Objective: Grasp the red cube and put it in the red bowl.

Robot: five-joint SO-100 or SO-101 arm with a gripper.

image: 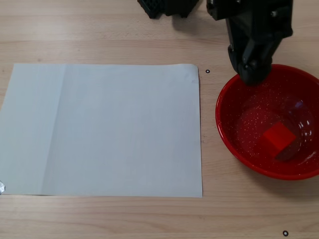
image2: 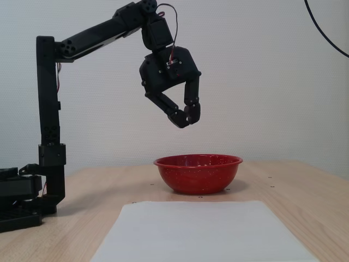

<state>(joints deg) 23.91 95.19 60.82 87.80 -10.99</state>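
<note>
Your wooden table (image: pixel 99 30) is carrying everything here, and the biggest thing lying on it is the white paper sheet (image: pixel 104 129), which is filling the left and middle of the top-down fixed view. The black arm (image2: pixel 87 41) is reaching out from its post in the side-on fixed view, at about ten o'clock from the bowl. The red bowl (image: pixel 229 134) is sitting at three o'clock from the sheet, just beside its edge but not touching it. Your gripper (image2: pixel 184 119) is hanging in the air well above the bowl, empty, with its fingertips meeting at the bottom; seen from above it is overlapping the bowl's rim at about eleven o'clock. The red cube (image: pixel 278 137) is lying inside the bowl, on its floor, at roughly four o'clock from the bowl's centre, apart from the gripper. The side-on view is hiding the cube behind the bowl's wall.
</note>
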